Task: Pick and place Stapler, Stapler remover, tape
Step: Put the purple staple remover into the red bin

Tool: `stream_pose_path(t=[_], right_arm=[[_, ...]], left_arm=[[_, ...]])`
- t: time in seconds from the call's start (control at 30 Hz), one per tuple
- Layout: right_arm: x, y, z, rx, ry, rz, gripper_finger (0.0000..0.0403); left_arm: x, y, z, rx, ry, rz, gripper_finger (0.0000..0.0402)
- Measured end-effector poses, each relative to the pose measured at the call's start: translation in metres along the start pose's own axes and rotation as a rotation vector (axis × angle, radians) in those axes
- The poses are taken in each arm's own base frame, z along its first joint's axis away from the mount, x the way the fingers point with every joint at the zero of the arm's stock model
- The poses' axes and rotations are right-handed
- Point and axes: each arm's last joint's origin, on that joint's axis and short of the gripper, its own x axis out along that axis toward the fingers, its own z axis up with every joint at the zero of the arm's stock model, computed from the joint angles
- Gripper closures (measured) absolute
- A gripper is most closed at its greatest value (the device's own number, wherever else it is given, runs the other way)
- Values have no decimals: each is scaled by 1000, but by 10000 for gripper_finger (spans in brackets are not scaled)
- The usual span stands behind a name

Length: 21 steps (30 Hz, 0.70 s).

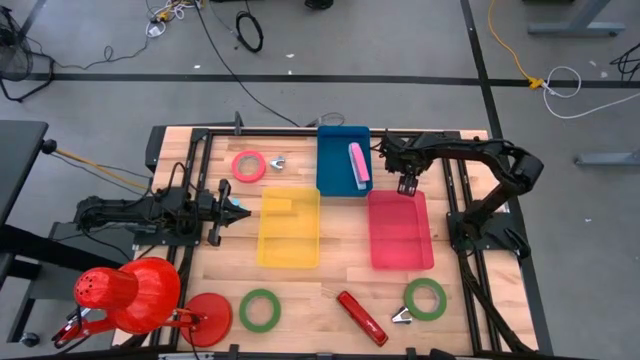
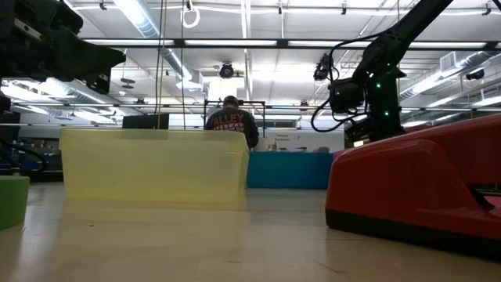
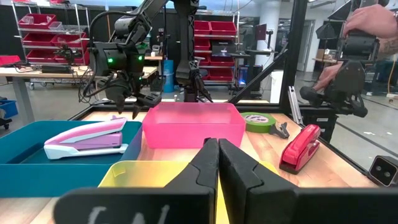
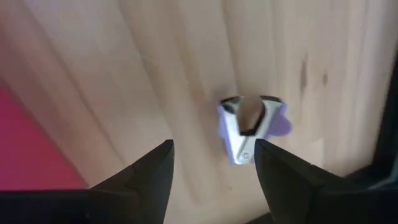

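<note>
My right gripper (image 4: 214,168) is open and points down over the bare wood (image 1: 408,183) right of the blue bin and behind the pink bin. A lavender and white staple remover (image 4: 249,127) lies on the wood below and between its fingers, untouched. A pink stapler (image 1: 358,163) lies in the blue bin (image 1: 335,175). A red stapler (image 1: 361,317), a second staple remover (image 1: 401,316) and a green tape ring (image 1: 425,298) lie near the front edge. A pink tape ring (image 1: 249,165) and a third remover (image 1: 277,162) lie at the back left. My left gripper (image 1: 238,210) is shut and empty beside the yellow bin (image 1: 290,228).
The pink bin (image 1: 400,228) stands just in front of my right gripper. Another green tape ring (image 1: 260,309) and a red desk lamp (image 1: 130,295) are at the front left. A black frame (image 1: 200,140) rims the table. A person (image 2: 231,121) stands beyond it.
</note>
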Motion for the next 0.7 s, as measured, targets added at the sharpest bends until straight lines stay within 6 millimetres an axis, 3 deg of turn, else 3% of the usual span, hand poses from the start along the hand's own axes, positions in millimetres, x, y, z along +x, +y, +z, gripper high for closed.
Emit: stream_pose_path(t=[0.7], right_arm=[[1,-7,0,50,-27,8,232]], left_arm=[[0,0,0,0,0,0,385]])
